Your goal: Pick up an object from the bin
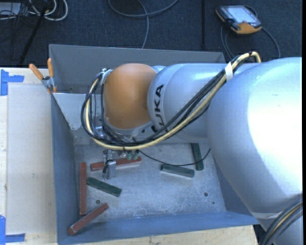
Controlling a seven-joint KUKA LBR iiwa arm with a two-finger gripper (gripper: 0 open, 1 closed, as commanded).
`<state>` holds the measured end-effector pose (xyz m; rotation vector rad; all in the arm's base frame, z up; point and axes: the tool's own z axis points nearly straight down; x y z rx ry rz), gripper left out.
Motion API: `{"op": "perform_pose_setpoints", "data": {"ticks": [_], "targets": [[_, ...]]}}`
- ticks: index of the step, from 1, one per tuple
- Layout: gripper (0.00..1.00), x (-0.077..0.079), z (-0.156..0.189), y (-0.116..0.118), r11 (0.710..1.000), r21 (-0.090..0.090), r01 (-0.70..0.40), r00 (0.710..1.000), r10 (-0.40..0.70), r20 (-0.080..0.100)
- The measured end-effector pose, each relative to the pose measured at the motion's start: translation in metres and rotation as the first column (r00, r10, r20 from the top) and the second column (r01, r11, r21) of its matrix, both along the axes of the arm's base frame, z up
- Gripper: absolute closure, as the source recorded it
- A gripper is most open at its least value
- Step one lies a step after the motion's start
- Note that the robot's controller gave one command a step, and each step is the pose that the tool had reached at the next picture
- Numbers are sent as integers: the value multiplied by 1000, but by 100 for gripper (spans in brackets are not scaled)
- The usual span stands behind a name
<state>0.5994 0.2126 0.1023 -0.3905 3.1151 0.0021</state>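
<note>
one red-brown stick [120, 163] lies right at the gripper [108, 170], a dark green stick [104, 186] just beside it; its opening i cannot tell. best to straddle the red-brown stick's width squarely.

Orange-grey handheld device [238, 18], cable bundle [53, 6] on dark floor [183, 29].

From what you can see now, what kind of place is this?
Probably a robotics lab or test cell: a large KUKA arm reaches into a grey metal bin of small red-brown and green sticks, and loose cables lie on the dark floor behind.
</note>
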Motion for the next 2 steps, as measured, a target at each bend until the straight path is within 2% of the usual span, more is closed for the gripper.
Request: {"op": "perform_pose_setpoints", "data": {"ticks": [1, 2], "targets": [[100, -23, -32, -27, 987, -1, -158, 987, 158, -2], [100, -23, -32, -28, 987, -1, -158, 987, 158, -3]]}}
